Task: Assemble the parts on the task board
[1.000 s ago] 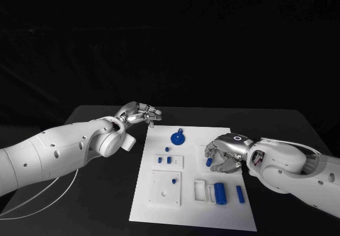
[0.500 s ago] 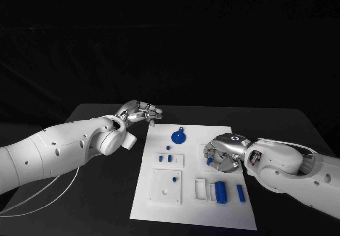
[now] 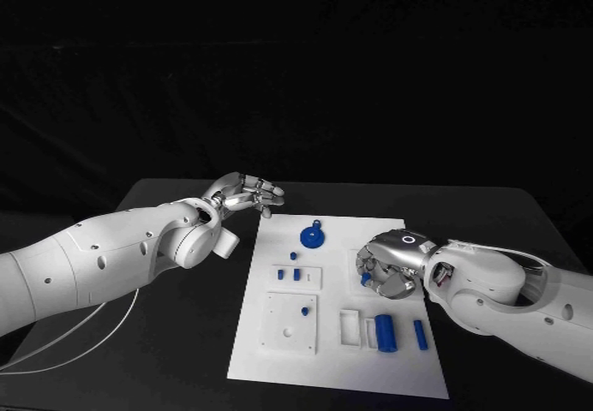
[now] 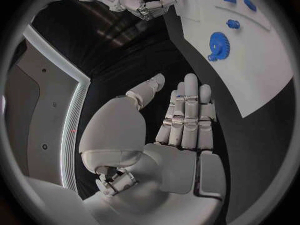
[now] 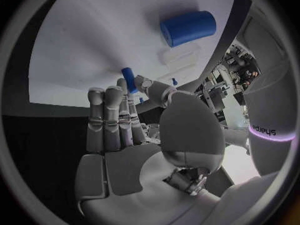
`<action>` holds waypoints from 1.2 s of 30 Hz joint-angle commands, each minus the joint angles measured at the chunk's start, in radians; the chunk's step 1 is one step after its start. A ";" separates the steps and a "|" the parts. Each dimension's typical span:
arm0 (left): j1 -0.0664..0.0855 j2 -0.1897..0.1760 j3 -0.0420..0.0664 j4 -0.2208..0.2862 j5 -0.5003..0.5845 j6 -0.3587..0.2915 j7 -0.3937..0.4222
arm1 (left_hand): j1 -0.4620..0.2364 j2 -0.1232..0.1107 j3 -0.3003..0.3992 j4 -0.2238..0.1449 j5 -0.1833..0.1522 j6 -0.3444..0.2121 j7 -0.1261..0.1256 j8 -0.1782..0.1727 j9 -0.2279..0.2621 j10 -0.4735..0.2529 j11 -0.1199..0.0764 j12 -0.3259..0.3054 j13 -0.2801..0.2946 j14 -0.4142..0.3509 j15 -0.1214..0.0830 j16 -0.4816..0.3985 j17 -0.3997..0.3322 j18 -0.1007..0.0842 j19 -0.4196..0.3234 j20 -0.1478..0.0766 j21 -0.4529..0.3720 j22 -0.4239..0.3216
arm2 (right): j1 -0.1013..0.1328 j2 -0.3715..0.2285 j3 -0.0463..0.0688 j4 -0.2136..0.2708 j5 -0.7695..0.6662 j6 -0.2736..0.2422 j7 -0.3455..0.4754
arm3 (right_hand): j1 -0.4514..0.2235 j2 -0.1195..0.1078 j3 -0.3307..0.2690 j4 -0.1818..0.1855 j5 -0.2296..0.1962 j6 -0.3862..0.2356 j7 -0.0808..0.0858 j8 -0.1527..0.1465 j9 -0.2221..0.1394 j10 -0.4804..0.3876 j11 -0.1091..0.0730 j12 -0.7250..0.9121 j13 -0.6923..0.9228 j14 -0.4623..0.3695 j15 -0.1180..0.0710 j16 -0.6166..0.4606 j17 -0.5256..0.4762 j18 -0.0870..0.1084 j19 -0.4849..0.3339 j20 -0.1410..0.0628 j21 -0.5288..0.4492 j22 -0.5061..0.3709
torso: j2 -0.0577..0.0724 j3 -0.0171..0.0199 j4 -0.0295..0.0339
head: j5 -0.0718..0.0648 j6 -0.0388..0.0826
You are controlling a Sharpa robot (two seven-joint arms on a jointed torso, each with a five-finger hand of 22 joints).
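The white task board [image 3: 333,364] lies in the middle of the black table. My right hand [image 3: 393,267] hovers over the board's right side and pinches a small blue peg [image 3: 366,279] between thumb and a finger; the same blue peg [image 5: 128,79] shows in the right wrist view. My left hand [image 3: 243,193] hangs beyond the board's far left corner, its fingers [image 4: 187,110] straight and holding nothing. On the board lie a blue gear [image 3: 313,236], a small blue stud [image 3: 293,256], two small blue pieces [image 3: 287,276], a blue cylinder [image 3: 385,334] and a blue bar [image 3: 420,335].
A white square plate [image 3: 287,334] with a tiny blue pin [image 3: 302,315] sits at the board's near left. White slotted holders [image 3: 350,330] stand beside the cylinder. A white cable [image 3: 74,342] trails under my left arm. Bare black table [image 3: 494,214] surrounds the board.
My right hand has turned a little and drawn its fingers closer around the blue peg. The left hand has hardly moved.
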 commanded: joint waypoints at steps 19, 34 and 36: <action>0.000 0.001 0.001 0.000 0.006 0.011 0.011 | -0.004 0.010 -0.005 0.000 0.005 -0.010 -0.001 0.001 -0.002 -0.008 0.001 -0.002 -0.002 0.009 -0.001 -0.006 0.004 0.021 0.009 -0.001 -0.007 0.002 | -0.006 -0.017 0.007 0.037 -0.018 -0.071 0.002 | 0.007 0.007 0.040 -0.005 -0.001 0.023 -0.005 0.015 0.016 0.026 -0.007 0.012 0.014 0.010 -0.014 0.017 0.001 0.063 0.020 -0.006 0.017 0.018 | -0.001 0.0001 0.0003 | 0.008 -0.003; 0.000 0.002 0.001 -0.007 0.006 0.009 0.013 | -0.004 0.011 -0.005 -0.001 0.005 -0.010 0.000 0.001 -0.002 -0.009 0.001 -0.002 -0.002 0.009 -0.001 -0.008 0.006 0.021 0.010 -0.001 -0.007 0.002 | -0.006 -0.017 0.049 0.100 0.039 -0.105 0.027 | 0.005 0.004 0.045 -0.004 -0.001 0.026 -0.007 0.018 0.020 0.030 -0.009 0.013 0.018 0.014 -0.016 0.020 0.001 0.063 0.026 -0.009 0.022 0.018 | 0.000 -0.0002 -0.0002 | 0.016 -0.004; 0.000 0.002 0.001 -0.007 0.006 0.009 0.013 | -0.004 0.011 -0.005 -0.001 0.005 -0.010 0.000 0.001 -0.002 -0.009 0.001 -0.002 -0.002 0.009 -0.001 -0.008 0.006 0.021 0.010 -0.001 -0.008 0.002 | -0.006 -0.004 0.049 0.104 0.050 -0.106 0.033 | 0.005 0.004 0.045 -0.004 -0.001 0.026 -0.007 0.018 0.020 0.030 -0.009 0.013 0.018 0.014 -0.016 0.021 0.001 0.063 0.026 -0.009 0.022 0.018 | 0.000 -0.0002 -0.0004 | 0.022 -0.006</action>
